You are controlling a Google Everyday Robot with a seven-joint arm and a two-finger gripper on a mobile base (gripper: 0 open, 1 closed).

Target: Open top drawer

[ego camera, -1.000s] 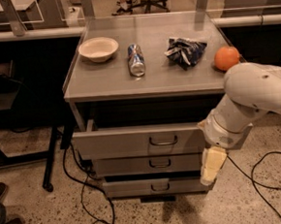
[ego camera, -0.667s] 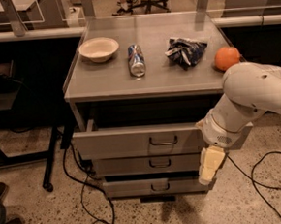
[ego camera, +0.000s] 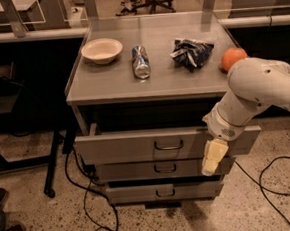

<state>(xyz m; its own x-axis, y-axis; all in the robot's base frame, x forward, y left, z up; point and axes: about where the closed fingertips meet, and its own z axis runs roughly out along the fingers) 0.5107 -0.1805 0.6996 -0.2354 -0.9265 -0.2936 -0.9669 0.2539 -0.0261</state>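
Note:
The top drawer (ego camera: 132, 147) is a grey metal drawer with the tallest front of three, directly under the cabinet top. It stands pulled out a little, with a dark gap behind its front. Its small dark loop handle (ego camera: 168, 145) is at the centre. My gripper (ego camera: 212, 158) hangs down from the white arm (ego camera: 256, 91) at the right end of the drawer front. Its cream tip lies over the seam between the top and middle drawers, to the right of the handle and apart from it.
Two shorter drawers, the middle drawer (ego camera: 139, 171) and the bottom drawer (ego camera: 136, 194), are shut below. On the cabinet top (ego camera: 112, 85) are a bowl (ego camera: 102, 50), a can (ego camera: 141, 61), a crumpled bag (ego camera: 191, 52) and an orange (ego camera: 233, 58). Cables (ego camera: 89, 207) lie on the floor, and a black table leg (ego camera: 52, 162) stands at left.
My gripper has shifted slightly to the left along the drawer front. The top drawer stays pulled out about the same amount.

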